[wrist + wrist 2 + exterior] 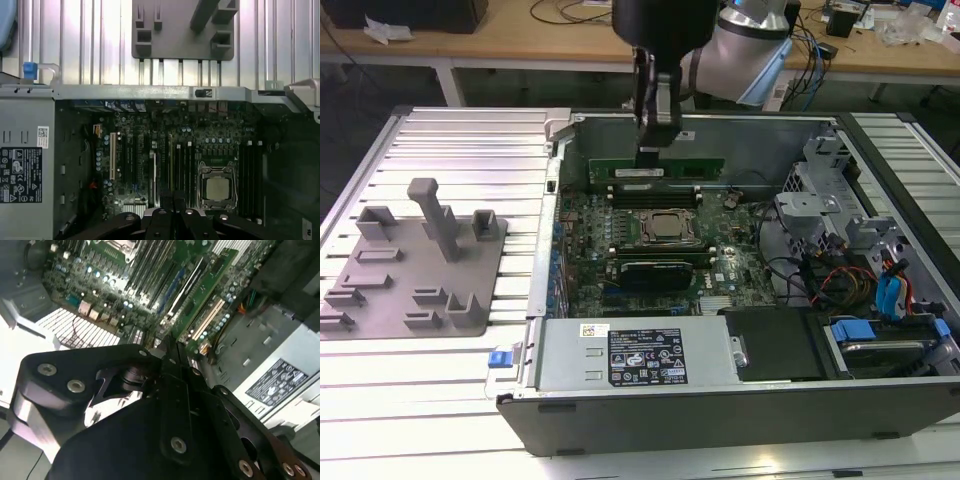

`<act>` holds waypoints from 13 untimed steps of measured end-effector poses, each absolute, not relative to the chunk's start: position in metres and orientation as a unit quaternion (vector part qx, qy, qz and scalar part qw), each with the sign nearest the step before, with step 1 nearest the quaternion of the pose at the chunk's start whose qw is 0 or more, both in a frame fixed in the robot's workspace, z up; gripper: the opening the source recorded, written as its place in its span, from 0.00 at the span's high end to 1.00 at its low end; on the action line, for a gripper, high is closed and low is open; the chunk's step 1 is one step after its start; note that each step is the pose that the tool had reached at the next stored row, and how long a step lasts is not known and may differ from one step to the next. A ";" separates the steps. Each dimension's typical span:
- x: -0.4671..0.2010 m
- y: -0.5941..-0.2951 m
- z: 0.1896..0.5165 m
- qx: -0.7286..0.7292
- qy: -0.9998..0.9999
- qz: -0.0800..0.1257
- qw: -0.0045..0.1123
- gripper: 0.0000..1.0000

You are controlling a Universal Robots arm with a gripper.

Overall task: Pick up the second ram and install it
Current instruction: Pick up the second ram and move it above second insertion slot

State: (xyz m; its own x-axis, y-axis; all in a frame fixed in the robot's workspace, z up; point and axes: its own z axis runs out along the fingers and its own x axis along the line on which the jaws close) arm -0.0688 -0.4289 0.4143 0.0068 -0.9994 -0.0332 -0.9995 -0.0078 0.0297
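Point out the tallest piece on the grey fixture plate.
The post with the wider head, near the plate's middle; it stands well above the squat blocks around it.

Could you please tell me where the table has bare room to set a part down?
In the exterior view, the slatted table is bare beyond the grey fixture and in front of it; inside the computer case is crowded.

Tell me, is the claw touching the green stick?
Yes: in the exterior view the gripper holds the top edge of the second ram.
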 end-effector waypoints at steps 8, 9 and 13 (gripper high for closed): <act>-0.052 -0.421 0.390 -0.709 0.704 0.024 -0.001 0.91; -0.051 -0.419 0.386 -0.709 0.704 0.024 -0.001 0.91; -0.049 -0.409 0.374 -0.709 0.704 0.025 -0.002 0.91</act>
State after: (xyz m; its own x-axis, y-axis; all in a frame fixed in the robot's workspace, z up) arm -0.0490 -0.4087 0.3736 0.0066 -0.9994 -0.0332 -0.9992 -0.0079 0.0384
